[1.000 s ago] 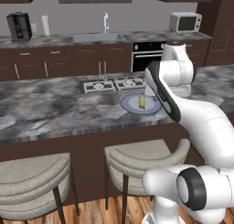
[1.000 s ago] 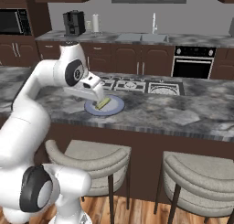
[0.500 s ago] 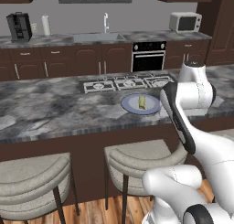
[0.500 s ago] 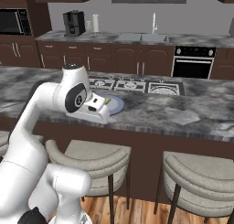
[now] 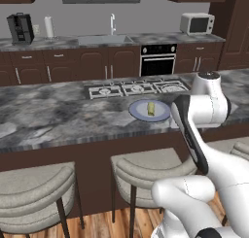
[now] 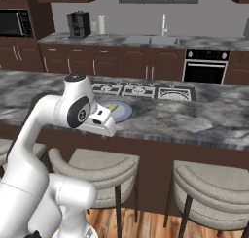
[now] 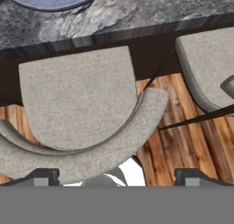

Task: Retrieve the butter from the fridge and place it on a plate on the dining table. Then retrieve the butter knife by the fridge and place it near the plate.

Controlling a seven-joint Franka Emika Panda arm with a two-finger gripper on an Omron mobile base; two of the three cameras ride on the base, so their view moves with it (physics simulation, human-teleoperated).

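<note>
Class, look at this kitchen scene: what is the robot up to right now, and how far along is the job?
The butter already lies on the plate, which sits on the dining table near the cooktop. The pincer is open and holds nothing; it hangs over a grey bar stool at the table's edge. No butter knife lies by the plate, so that part of the job looks not yet done.

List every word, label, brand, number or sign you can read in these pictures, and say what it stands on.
None can be read: no view shows legible text.
The microwave, the oven and the coffee machine show no legible lettering; any markings on them are too small to make out.
</note>
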